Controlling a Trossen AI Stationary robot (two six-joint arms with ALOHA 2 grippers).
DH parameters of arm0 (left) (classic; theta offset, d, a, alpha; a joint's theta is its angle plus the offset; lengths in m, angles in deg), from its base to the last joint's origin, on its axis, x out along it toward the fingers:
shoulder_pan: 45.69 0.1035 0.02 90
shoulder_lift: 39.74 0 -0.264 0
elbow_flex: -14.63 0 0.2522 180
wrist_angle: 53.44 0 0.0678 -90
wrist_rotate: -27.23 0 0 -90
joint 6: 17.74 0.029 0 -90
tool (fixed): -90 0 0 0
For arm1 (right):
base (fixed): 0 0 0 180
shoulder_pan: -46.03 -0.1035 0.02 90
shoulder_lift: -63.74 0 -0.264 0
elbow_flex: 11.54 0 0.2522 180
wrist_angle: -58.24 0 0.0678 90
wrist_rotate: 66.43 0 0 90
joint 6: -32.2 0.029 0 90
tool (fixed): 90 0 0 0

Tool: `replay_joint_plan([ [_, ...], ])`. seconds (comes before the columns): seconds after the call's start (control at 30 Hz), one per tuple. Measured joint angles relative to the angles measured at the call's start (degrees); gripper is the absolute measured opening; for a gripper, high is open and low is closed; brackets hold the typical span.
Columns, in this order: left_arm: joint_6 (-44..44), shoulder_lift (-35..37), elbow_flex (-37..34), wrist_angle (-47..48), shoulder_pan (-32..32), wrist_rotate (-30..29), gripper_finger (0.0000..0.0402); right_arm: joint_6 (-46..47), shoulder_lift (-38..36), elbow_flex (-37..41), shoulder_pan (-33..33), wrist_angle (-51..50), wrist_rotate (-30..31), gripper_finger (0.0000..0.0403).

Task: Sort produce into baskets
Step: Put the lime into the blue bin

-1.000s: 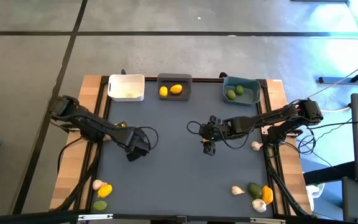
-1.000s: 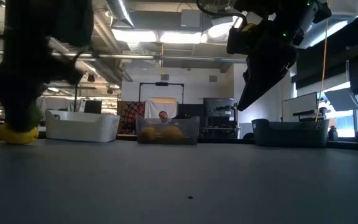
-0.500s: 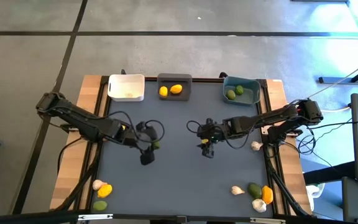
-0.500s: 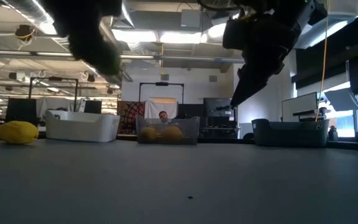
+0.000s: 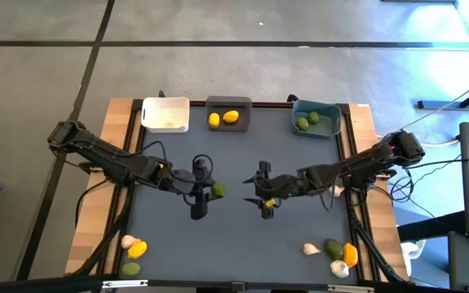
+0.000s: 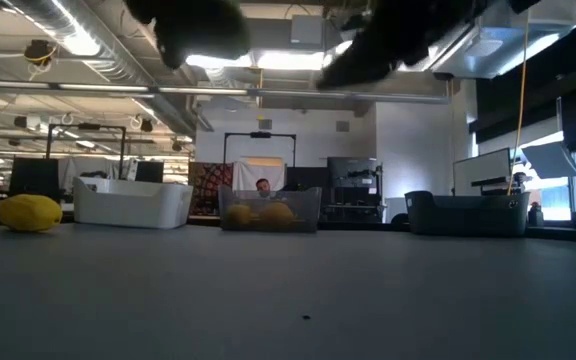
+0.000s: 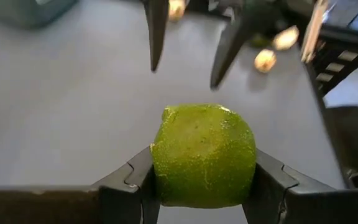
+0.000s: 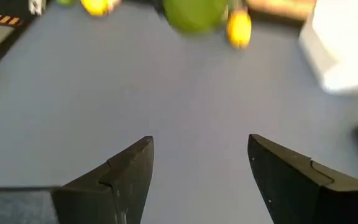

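Observation:
A green lime [image 7: 204, 155] hangs above the table's middle with my left gripper [image 5: 213, 190] shut on it. My right gripper [image 5: 260, 198] faces it from the right, open and empty, its fingers [image 8: 124, 175] spread wide. At the far edge stand the white basket [image 5: 166, 114], the dark grey basket [image 5: 229, 106] with two yellow fruits, and the teal basket [image 5: 315, 120] with green ones. Loose produce lies at the near left corner [image 5: 134, 249] and the near right corner [image 5: 336, 254]. My left gripper pinches the lime's two opposite sides [image 7: 160, 168] between its two fingers [image 7: 267, 186]. The fingers come from the table's left, slanting well down. The lime is lifted clear of the table and sticks out past the fingertips.
A whitish bulb [image 5: 335, 191] lies by the right arm near the table's right edge. A yellow fruit [image 6: 28, 212] shows at the left in the low view. The dark mat [image 5: 234, 236] between the two corner heaps is bare.
My left gripper has risen with the lime, gone toward the table's middle and tipped up from pointing down to about halfway to level. My right gripper has moved toward the table's left and near edge and has also tipped up toward level.

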Motion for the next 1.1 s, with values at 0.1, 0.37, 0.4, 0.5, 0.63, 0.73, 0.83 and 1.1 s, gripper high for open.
replay_joint_plan([
  [0.1, 0.4, 0.0, 0.0, -3.8, 0.0, 0.0, 0.0164, -6.0, 0.0, 0.0, -2.1, 6.0, 3.7, 0.0259],
  [0.37, 0.6, 0.0, 0.0, -12.5, 0.0, -0.1, 0.0164, -30.0, 0.0, 0.0, -6.3, 17.4, 11.4, 0.0259],
  [0.4, 0.6, 0.0, 0.0, -13.1, 0.0, -0.1, 0.0164, -32.4, 0.0, 0.0, -6.6, 18.4, 12.2, 0.0259],
  [0.5, 0.4, -0.1, 0.0, -15.6, 0.0, -0.1, 0.0164, -37.4, 0.0, 0.0, -7.0, 21.5, 13.0, 0.0259],
  [0.63, -1.4, -1.3, 0.0, -19.3, 0.0, -0.2, 0.0164, -40.3, 0.0, 0.0, -7.0, 24.9, 13.0, 0.0259],
  [0.73, -2.5, -2.9, 0.0, -22.1, 0.3, -0.2, 0.0164, -41.7, 0.0, 0.0, -6.9, 25.6, 13.0, 0.0259],
  [0.83, -2.5, -4.2, 0.0, -26.2, 0.5, -0.2, 0.0164, -41.8, 0.0, 0.0, -6.8, 25.8, 13.0, 0.0259],
  [1.1, -2.6, -7.1, 0.0, -33.7, 1.4, -0.4, 0.0164, -41.9, -0.1, 0.0, -6.9, 25.6, 15.4, 0.0259],
])
